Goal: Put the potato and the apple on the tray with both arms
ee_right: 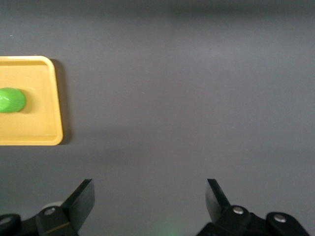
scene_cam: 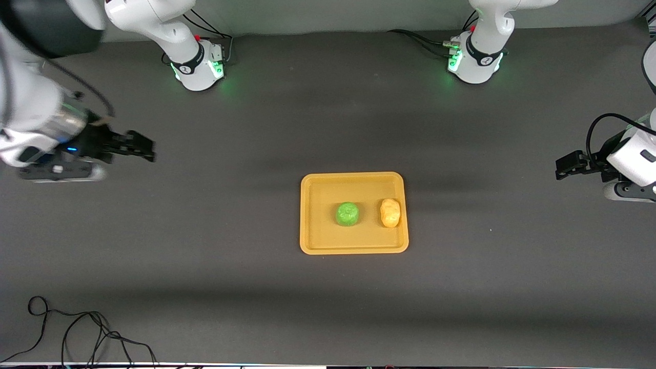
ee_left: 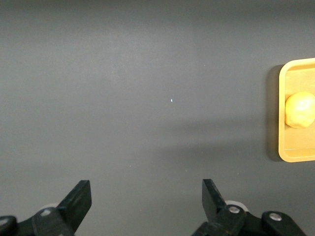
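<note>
The orange-yellow tray (scene_cam: 318, 241) lies in the middle of the table. The green apple (scene_cam: 347, 213) sits on it near its middle. The yellow-tan potato (scene_cam: 390, 212) sits on it beside the apple, toward the left arm's end. My left gripper (scene_cam: 562, 168) is open and empty over bare table at the left arm's end. My right gripper (scene_cam: 144, 148) is open and empty over bare table at the right arm's end. The left wrist view shows the open gripper (ee_left: 146, 199), the potato (ee_left: 300, 109) and the tray's rim (ee_left: 281, 123). The right wrist view shows the open gripper (ee_right: 149, 199), the apple (ee_right: 11, 100) and the tray (ee_right: 39, 123).
The dark grey table mat (scene_cam: 205, 256) surrounds the tray. The two arm bases (scene_cam: 197, 64) (scene_cam: 474, 61) stand along the edge farthest from the front camera. A loose black cable (scene_cam: 77, 333) lies at the near edge toward the right arm's end.
</note>
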Robot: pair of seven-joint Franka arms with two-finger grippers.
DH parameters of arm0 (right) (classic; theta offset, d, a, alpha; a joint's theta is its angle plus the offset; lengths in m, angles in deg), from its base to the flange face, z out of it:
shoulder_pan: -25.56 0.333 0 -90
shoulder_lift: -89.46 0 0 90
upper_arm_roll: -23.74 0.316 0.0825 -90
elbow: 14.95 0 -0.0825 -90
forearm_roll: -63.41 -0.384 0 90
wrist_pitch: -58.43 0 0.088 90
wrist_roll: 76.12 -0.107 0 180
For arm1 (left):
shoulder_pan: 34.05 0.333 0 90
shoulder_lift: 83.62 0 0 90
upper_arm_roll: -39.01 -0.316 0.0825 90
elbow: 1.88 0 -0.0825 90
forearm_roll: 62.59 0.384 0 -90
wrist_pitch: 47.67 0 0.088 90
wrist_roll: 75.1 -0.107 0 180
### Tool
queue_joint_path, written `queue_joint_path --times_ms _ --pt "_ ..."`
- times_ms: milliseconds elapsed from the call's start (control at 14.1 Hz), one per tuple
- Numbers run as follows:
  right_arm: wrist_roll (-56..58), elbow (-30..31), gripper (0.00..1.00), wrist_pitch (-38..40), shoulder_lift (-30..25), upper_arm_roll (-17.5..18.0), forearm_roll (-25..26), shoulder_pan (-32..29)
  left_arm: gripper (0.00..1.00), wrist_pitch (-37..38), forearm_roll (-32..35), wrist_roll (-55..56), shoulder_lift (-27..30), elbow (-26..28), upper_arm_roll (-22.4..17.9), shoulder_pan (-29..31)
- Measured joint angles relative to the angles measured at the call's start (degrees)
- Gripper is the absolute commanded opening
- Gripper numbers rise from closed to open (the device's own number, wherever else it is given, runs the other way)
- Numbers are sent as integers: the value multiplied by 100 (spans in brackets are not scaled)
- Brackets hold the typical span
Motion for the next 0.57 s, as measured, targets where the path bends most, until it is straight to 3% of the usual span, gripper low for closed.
queue_joint_path --times_ms 284,568 --pt "410 233 100 -27 -198 848 43 -1447 100 0 0 -1 3 0 -9 5" --pt "784 233 100 -38 -253 966 423 -1769 100 -4 0 -1 8 -3 -9 5"
